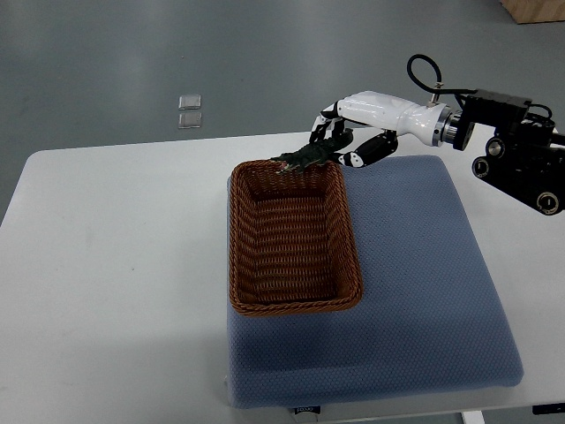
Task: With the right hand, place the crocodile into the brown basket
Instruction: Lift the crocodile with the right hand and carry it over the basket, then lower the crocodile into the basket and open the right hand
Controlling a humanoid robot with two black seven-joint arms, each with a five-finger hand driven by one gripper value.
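From my remote station, the top view shows the right hand (357, 128) reaching in from the picture's right edge. Its fingers (328, 132) are curled around a dark green crocodile (305, 160), held at the far rim of the brown basket (237, 238).

The only label I can find is a small tag (305, 410) on the near edge of the blue mat (424, 265), and it is too small to read. I see no brand on the hand or on the basket.

The crocodile's long axis runs nearly level across the picture, dipping slightly toward the left. Its free end pokes left over the right half of the far rim, and the other end is buried in the fingers. The free end is the head, but I cannot tell whether the toy touches the wicker.

The basket sits in the mat's far left corner, its long side running away from me and its left wall lined up with the mat's left edge. A broad strip of mat lies open to its right and another toward me. The mat's near edge lies close to the near edge of the white table (115, 265), which spreads wide to the left. Two small clear squares (189, 111) lie on the grey floor (265, 53) beyond.
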